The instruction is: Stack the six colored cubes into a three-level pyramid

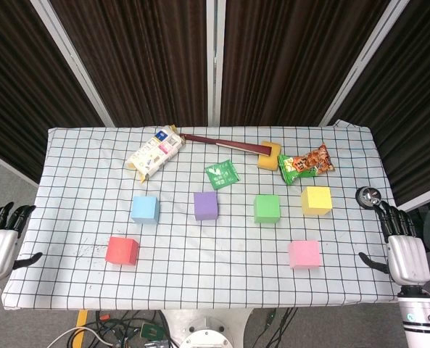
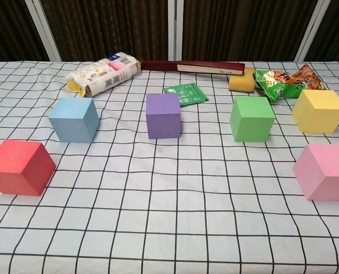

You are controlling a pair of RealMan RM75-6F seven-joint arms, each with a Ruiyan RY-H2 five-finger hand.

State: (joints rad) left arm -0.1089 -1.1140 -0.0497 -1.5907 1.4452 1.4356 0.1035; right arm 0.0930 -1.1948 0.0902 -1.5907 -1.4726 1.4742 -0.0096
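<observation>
Six cubes lie apart on the checked tablecloth [image 1: 215, 275]. The blue cube [image 1: 145, 209] [image 2: 74, 119], purple cube [image 1: 206, 206] [image 2: 163, 116], green cube [image 1: 267, 209] [image 2: 252, 119] and yellow cube [image 1: 316, 201] [image 2: 319, 111] form a row. The red cube [image 1: 122, 251] [image 2: 20, 167] sits front left, the pink cube [image 1: 304, 254] [image 2: 324, 172] front right. My left hand [image 1: 0, 241] hangs off the table's left edge, fingers apart, holding nothing. My right hand [image 1: 403, 250] hangs off the right edge, likewise empty. The chest view shows neither hand.
At the back lie a white packet [image 1: 154, 154] [image 2: 100, 74], a dark red long-handled mallet [image 1: 222, 143] [image 2: 192, 67] with a yellow head [image 1: 269, 156] [image 2: 242, 81], a green sachet [image 1: 221, 174] [image 2: 186, 94] and a snack bag [image 1: 307, 164] [image 2: 283, 80]. A black round object [image 1: 368, 196] sits at the right edge.
</observation>
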